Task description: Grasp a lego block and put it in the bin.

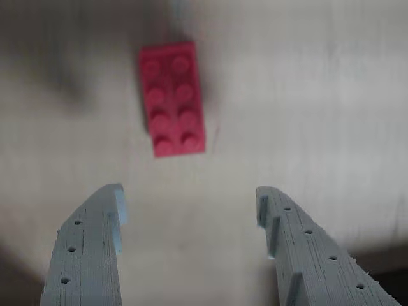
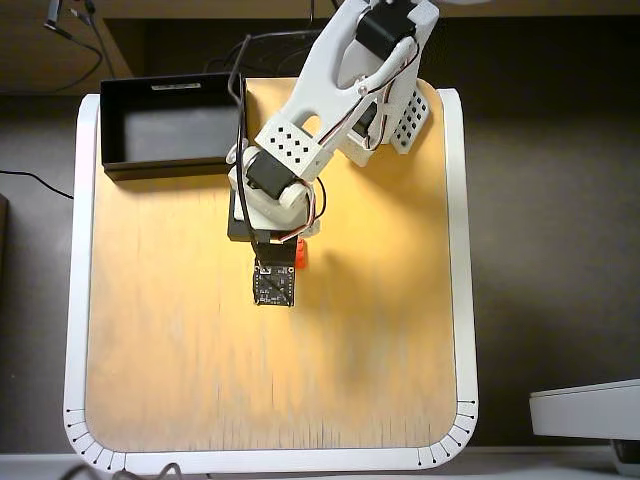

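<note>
the brick (image 1: 172,99) lies flat on the table (image 2: 180,370), studs up, free of any hold. in the wrist view it sits ahead of the gripper (image 1: 191,207) and a little left of the gap's centre line, its long side running nearly along the line of reach and tilted slightly. that lie matters: the two fingers would close across its short width, which looks like the easier bite.

the gripper stands wide, both grey fingers (image 1: 89,248) apart with bare wood between them, holding nothing. the tips are short of the brick, so i judge this an approach, with the gap still needing to shift left and forward before closing.

in the overhead view only a sliver of the brick (image 2: 301,254) shows beside the wrist; the arm (image 2: 330,90) covers the rest. it lies near the table's middle, well away from every white edge, so there is room all round.

the bin (image 2: 112,128) sits at the upper-left corner in that view, open and empty, well apart from the brick. the board between them is bare, so the carry looks unobstructed; only the bin's near wall needs clearing.
</note>
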`<action>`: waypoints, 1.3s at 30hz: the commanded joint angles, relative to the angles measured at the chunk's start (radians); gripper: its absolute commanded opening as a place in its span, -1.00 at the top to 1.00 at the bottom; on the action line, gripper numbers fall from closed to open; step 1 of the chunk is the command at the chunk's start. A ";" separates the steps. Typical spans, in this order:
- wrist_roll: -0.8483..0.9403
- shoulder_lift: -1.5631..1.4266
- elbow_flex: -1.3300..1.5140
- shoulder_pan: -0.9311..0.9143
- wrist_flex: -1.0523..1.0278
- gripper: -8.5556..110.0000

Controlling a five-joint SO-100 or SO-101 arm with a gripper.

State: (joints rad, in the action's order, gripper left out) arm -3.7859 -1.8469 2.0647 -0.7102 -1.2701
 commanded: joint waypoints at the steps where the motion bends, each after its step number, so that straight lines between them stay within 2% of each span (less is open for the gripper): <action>1: -0.021 -0.006 -0.127 0.012 0.038 0.50; 11: -0.086 -0.008 -0.011 0.089 0.192 0.50; 26: -0.087 -0.104 0.152 0.121 0.199 0.50; 39: -0.072 -0.112 0.163 0.120 0.229 0.50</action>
State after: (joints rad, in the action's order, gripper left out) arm -3.8641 -1.8945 2.2396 -0.5998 -1.0615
